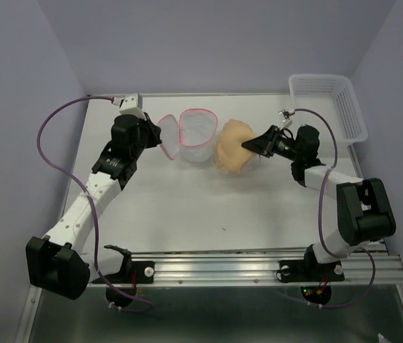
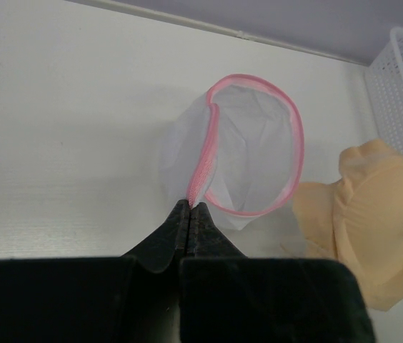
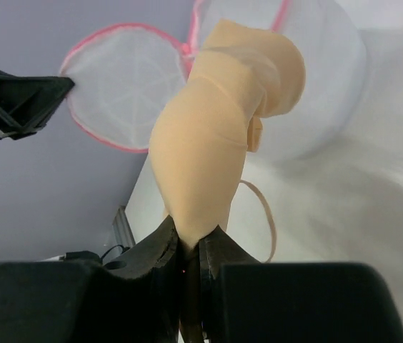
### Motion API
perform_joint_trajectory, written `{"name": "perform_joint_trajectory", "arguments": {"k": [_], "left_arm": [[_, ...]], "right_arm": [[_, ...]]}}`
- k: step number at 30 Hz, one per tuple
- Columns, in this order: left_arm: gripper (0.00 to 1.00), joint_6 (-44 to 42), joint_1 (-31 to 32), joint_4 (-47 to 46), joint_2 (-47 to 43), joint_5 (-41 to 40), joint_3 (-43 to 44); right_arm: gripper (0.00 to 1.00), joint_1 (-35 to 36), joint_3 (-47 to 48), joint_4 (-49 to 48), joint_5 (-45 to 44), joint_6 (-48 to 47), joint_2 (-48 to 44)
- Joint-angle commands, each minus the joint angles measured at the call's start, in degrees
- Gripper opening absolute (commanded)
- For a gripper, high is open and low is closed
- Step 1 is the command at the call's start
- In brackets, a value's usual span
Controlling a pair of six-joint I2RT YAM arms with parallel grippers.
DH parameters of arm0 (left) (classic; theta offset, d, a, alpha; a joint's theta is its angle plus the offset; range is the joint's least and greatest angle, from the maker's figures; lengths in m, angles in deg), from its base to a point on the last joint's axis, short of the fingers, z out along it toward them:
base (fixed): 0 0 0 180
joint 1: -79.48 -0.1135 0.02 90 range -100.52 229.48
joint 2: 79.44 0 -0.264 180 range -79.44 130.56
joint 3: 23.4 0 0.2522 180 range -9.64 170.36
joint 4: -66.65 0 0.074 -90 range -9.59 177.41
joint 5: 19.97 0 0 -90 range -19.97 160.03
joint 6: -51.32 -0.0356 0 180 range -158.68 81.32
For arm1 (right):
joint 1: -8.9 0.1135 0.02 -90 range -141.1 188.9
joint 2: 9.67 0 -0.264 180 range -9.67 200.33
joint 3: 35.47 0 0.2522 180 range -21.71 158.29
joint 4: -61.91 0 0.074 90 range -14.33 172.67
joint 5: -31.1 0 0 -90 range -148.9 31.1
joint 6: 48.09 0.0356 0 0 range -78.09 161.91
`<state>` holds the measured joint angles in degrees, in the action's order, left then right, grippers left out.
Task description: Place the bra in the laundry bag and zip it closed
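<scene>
White table [image 1: 187, 214] with slotted basket [image 1: 328, 100] at upper right of the top view. Open laundry bag [image 1: 196, 136] sits upper centre, bunched bra [image 1: 231, 148] just right of it. Jaws of left gripper [image 2: 189, 209] are pinched tight on the bag's pink rim, and right gripper [image 3: 189, 239] is clamped on the bra's edge.

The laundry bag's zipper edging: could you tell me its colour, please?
Pink edging, clearest in the left wrist view.

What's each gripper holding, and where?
Left gripper pinches the laundry bag by its pink zipper rim; right gripper pinches the bra by a fold of fabric.
</scene>
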<state>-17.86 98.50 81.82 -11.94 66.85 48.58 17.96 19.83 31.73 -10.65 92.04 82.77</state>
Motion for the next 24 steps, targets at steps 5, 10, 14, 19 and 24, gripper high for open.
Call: {"name": "perform_joint_trajectory", "arguments": {"k": [5,10,14,19,24], "left_arm": [[0.0,-0.87,0.22,-3.69,-1.59,2.82,1.9],[0.0,0.36,0.31,-4.05,-0.97,2.92,1.81],[0.0,1.15,0.4,-4.05,-0.8,2.92,1.73],[0.0,1.68,0.57,-4.05,-0.97,2.92,1.64],[0.0,2.29,0.66,-4.05,-1.15,2.92,1.73]], "right_arm": [[0.01,0.34,16.87,15.29,-5.27,-12.07,-8.95],[0.01,3.15,28.31,16.6,-5.7,-11.54,-2.81],[0.01,7.1,36.84,19.68,-10.19,-13.31,3.25],[0.01,10.61,43.88,21.09,-18.86,-13.82,11.95],[0.01,14.4,50.12,28.2,-25.56,-18.04,18.2]]}}
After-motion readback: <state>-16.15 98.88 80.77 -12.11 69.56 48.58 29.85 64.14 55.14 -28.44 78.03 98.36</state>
